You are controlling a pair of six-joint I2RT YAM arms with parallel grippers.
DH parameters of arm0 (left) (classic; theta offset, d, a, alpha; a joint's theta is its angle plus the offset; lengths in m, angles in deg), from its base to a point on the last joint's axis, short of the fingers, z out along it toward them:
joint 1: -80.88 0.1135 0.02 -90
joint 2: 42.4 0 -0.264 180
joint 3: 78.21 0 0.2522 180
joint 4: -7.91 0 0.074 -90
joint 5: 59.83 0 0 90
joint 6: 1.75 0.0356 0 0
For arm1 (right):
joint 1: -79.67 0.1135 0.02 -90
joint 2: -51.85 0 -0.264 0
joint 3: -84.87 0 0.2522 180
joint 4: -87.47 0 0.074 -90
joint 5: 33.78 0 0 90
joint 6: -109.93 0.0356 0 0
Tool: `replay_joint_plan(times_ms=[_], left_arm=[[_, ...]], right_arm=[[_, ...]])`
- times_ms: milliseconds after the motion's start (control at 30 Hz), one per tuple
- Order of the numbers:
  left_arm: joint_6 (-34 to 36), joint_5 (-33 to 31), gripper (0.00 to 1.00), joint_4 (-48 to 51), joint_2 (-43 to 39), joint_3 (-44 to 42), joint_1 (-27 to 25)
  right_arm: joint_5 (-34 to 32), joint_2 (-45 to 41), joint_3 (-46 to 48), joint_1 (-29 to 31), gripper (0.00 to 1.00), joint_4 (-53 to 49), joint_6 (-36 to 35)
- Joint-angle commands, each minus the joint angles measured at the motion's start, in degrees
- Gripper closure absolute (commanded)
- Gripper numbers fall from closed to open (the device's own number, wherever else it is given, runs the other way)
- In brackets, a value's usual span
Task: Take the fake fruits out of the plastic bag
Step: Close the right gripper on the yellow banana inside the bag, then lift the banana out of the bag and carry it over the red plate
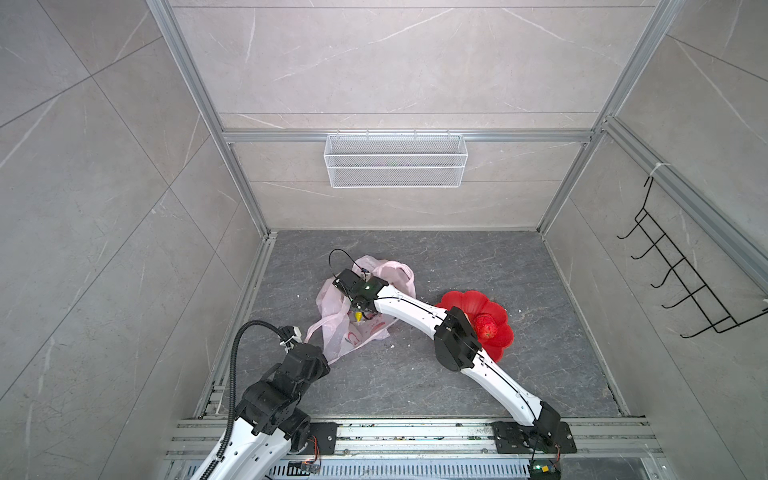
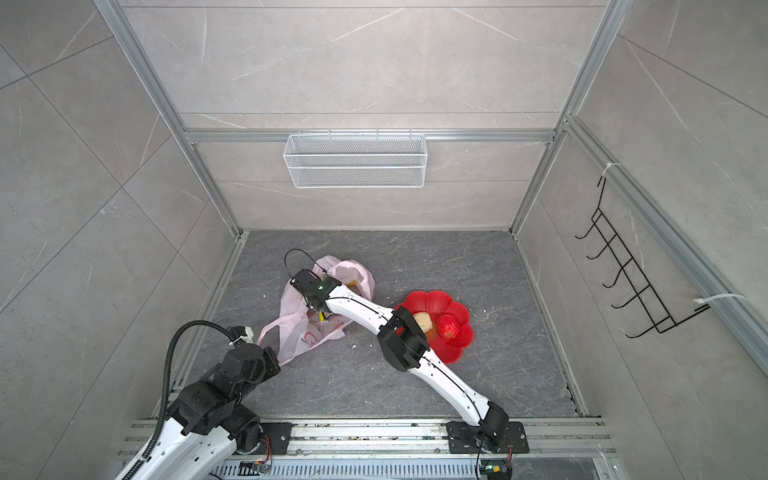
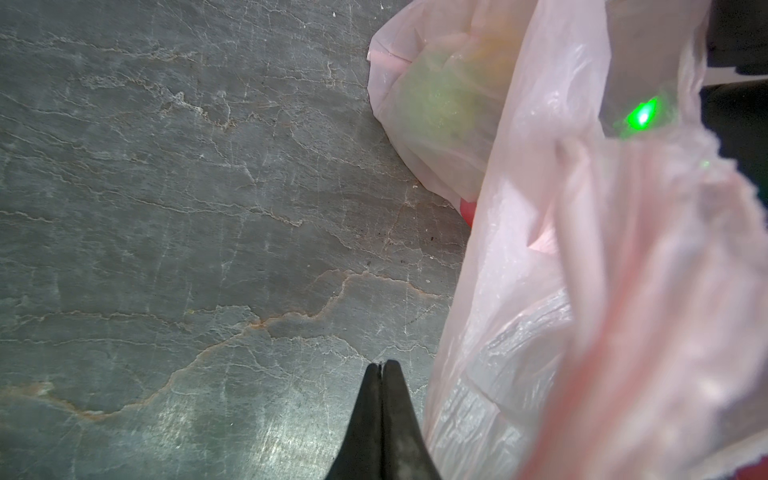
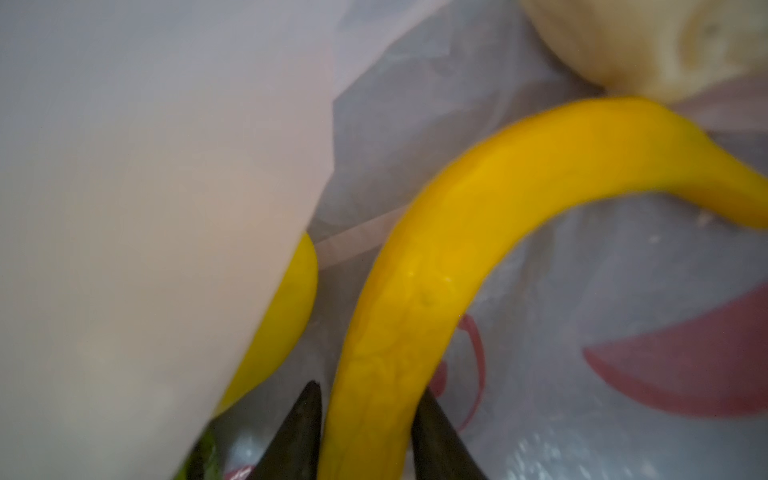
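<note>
The left gripper (image 3: 383,366) hovers over the grey veined stone counter (image 1: 415,374), its black jaws pressed together with nothing showing between the tips. The bag (image 1: 334,347) hangs just beside it.

The bag is thin, crinkly, pale pink and see-through. It lies slantwise, one loop handle stretched toward the near left and the body running off to the far right. Its red print is too blurred to read. A green ball (image 3: 436,99) glows through the film.

Inside the bag, the right gripper (image 4: 368,399) has a jaw on each side of the banana (image 4: 478,199); whether it pinches, I cannot tell. The banana is smooth and yellow. It runs lengthwise away from the jaws, then curves aside to a tapered tip by a beige lump (image 4: 644,41). A yellow fruit (image 4: 291,311) peeks out alongside.

To the right, a red flower-shaped dish (image 1: 461,301) holds a bumpy red fruit (image 1: 486,326) and a beige piece (image 2: 423,321).
</note>
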Motion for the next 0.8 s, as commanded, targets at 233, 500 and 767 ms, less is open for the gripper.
replay_joint_plan(times_ms=[233, 500, 767], left_arm=[[-0.54, -1.14, 1.0, -2.5, 1.11, 1.03, -0.13], [2.73, -3.12, 1.0, -7.86, 6.1, 4.69, -0.13], [5.12, -3.57, 1.0, -14.5, 11.22, 7.05, -0.13]], right_arm=[[-0.68, -7.57, 7.0, 0.96, 0.76, -0.02, -5.78], [3.79, -22.93, 25.26, 1.64, 0.77, 10.4, -10.75], [13.8, -33.72, 37.62, 1.64, 0.79, 17.42, -14.61]])
